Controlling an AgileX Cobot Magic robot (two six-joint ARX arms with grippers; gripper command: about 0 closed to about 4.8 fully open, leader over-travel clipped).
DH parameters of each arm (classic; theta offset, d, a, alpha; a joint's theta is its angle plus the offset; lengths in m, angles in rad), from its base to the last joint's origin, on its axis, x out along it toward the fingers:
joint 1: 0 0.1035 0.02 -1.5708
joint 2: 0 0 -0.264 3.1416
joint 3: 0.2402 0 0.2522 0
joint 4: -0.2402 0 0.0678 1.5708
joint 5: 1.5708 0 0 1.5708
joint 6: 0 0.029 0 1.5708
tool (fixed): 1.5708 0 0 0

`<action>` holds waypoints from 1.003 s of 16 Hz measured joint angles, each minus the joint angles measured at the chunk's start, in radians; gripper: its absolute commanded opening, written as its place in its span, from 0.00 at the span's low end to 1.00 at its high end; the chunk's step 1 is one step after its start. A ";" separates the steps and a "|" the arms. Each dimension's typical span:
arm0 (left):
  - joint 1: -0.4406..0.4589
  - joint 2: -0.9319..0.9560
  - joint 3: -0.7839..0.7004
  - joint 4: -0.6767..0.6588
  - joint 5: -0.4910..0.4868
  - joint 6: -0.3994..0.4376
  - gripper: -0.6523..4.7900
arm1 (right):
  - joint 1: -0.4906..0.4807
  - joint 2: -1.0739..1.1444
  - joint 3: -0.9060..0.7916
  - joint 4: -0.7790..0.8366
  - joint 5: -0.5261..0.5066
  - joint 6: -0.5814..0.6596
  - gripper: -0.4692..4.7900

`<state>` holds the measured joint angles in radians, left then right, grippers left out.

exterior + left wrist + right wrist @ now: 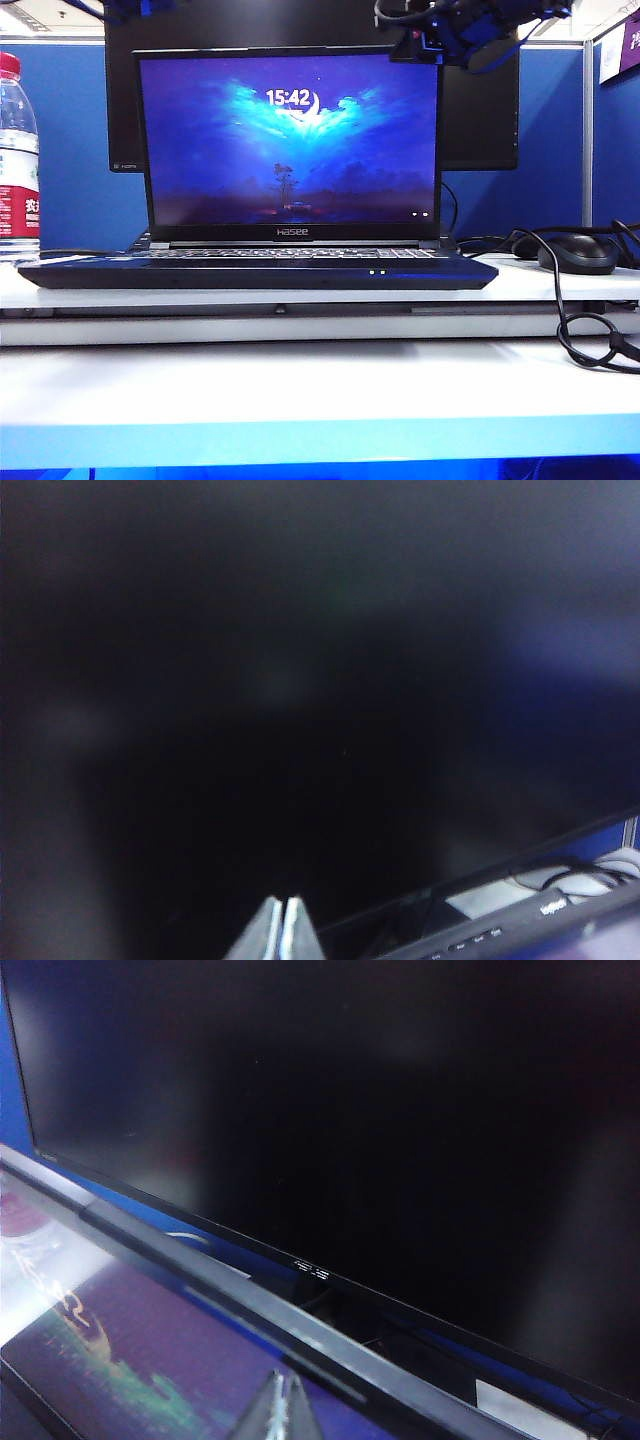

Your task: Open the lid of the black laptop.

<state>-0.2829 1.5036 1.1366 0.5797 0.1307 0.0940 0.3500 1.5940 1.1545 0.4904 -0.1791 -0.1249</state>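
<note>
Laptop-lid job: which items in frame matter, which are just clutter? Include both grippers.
Job:
- black laptop, on the desk
- lid, upright, screen lit
- right gripper, fingertips together, in front of the lid's top edge
- left gripper, fingertips together, facing a dark screen

Clutter:
- monitor behind the laptop
- water bottle, far left
- mouse and cables, right
</note>
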 measured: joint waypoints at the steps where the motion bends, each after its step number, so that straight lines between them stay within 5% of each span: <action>1: 0.000 0.013 0.000 -0.006 0.000 0.000 0.17 | 0.000 0.000 0.008 -0.011 0.000 0.000 0.09; 16: 0.005 0.025 0.049 -0.120 0.045 0.003 0.17 | -0.021 0.204 0.224 0.020 -0.001 -0.004 0.09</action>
<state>-0.2783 1.5288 1.1858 0.4599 0.1753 0.0971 0.3286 1.7985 1.3781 0.5102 -0.1799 -0.1287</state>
